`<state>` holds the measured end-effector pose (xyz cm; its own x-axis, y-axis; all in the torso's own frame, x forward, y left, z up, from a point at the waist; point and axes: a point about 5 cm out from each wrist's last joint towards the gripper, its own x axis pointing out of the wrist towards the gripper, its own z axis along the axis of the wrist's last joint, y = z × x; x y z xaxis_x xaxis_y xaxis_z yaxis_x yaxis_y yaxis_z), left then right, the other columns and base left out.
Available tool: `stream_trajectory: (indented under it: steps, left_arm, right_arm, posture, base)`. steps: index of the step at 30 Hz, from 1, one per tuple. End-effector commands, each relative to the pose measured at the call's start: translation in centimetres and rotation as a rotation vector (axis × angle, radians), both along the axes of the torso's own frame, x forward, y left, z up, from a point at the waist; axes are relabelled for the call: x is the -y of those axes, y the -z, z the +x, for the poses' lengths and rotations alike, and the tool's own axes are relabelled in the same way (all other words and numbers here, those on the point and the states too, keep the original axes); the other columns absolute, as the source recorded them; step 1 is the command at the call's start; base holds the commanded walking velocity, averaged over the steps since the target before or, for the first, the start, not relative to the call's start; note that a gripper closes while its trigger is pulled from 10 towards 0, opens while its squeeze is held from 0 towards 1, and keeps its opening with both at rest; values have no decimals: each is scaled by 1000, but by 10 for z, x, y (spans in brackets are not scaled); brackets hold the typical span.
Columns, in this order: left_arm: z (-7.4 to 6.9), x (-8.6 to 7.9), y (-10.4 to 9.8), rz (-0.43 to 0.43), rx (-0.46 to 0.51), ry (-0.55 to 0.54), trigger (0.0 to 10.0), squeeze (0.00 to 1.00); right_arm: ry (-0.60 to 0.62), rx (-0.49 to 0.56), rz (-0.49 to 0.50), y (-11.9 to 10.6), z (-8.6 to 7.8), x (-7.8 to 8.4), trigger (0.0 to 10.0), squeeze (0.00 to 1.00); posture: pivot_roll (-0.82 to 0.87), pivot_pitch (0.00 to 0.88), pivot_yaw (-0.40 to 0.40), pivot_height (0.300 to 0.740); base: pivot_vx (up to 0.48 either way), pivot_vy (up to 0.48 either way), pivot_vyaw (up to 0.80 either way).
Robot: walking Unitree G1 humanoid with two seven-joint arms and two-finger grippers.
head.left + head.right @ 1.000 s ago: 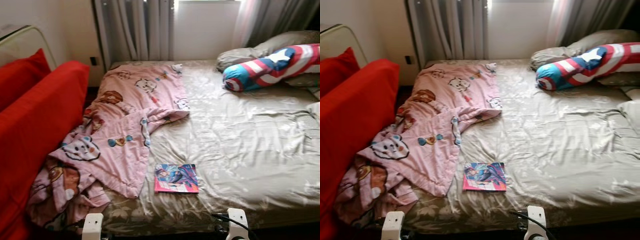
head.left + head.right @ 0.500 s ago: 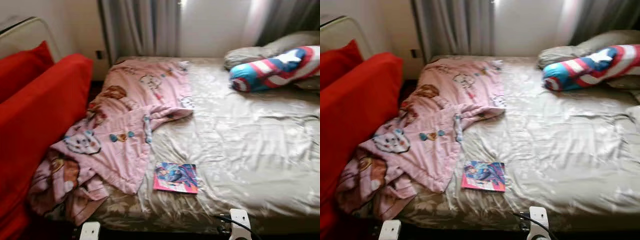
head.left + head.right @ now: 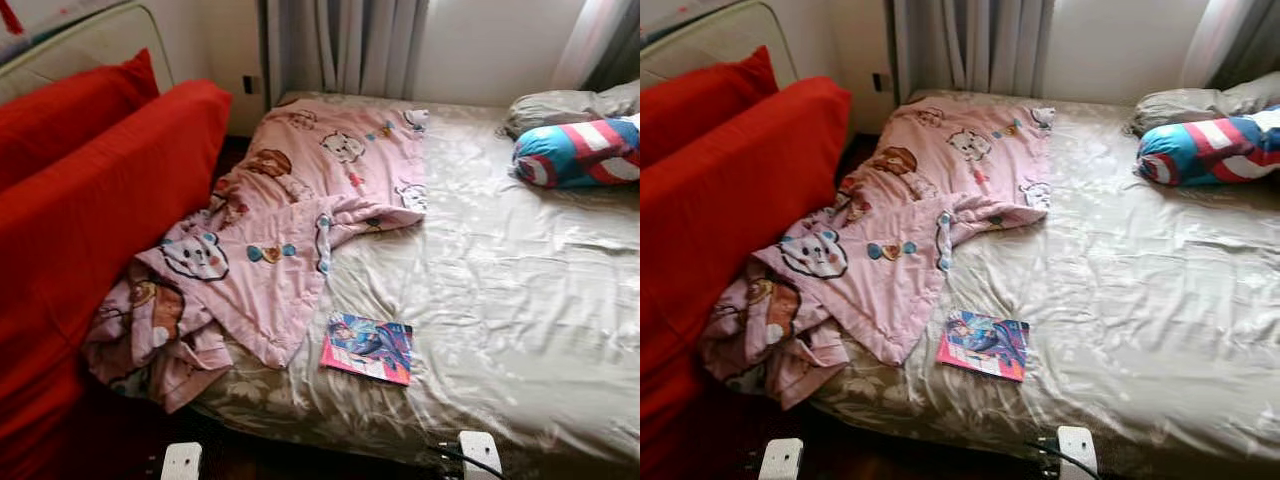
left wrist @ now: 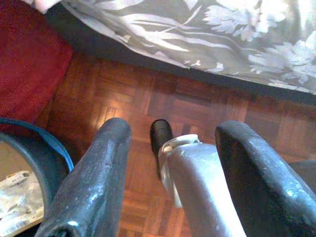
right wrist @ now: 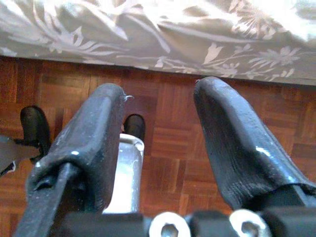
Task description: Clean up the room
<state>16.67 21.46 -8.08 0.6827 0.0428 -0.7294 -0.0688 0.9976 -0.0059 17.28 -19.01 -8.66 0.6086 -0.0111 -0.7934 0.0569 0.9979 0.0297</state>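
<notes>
A pink cartoon-print blanket (image 3: 290, 230) lies crumpled over the bed's left half and spills off its near left corner. A colourful comic book (image 3: 367, 347) rests flat on the beige bedsheet (image 3: 520, 290) near the front edge. A red, white and blue bolster pillow (image 3: 580, 152) lies at the far right by grey pillows. Both arms hang low in front of the bed. My left gripper (image 4: 173, 163) is open above the wooden floor. My right gripper (image 5: 158, 143) is open too, with nothing between its fingers.
A red sofa (image 3: 90, 210) with red cushions stands close along the bed's left side. Grey curtains (image 3: 340, 45) hang behind the bed. The left wrist view shows parquet floor (image 4: 123, 98), the bed's floral skirt and a blue-rimmed bin (image 4: 34, 163) holding scraps.
The camera has swung left and tilted down: the bed and book sit further right in view, more of the red sofa shows. Nothing on the bed has moved.
</notes>
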Motion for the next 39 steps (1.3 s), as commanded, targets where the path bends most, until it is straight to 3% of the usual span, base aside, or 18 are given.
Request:
stream_trajectory:
  steps: [1,4,22,30,33,39]
  left_arm:
    - [-12,-4,4,0,-24,-28,10000,0]
    - [-12,-5,4,3,-21,-31,10000,0]
    - [-7,5,3,-12,1,-17,10000,0]
    - [0,5,-3,-24,74,-35,10000,0]
    - [8,3,-11,-36,164,-45,10000,0]
    - [16,1,-19,-46,239,-58,10000,0]
  right_arm:
    - [-17,17,-4,-1,3,-4,10000,0]
    - [-18,16,12,-1,2,-7,10000,0]
    - [3,77,26,-6,9,-2,10000,0]
    - [3,105,54,-8,11,-4,10000,0]
    - [-10,144,60,-13,20,-5,10000,0]
    - [-20,176,76,-17,27,-6,10000,0]
  posture:
    - [82,138,-58,740]
    - [78,151,-59,740]
    - [44,197,-62,740]
    - [53,204,-75,740]
    - [49,217,-78,740]
    - [66,210,-81,740]
  base:
    - [251,0,800]
    - [250,0,800]
    - [258,0,0]
    - [0,0,300]
    - [0,0,0]
    - [0,0,0]
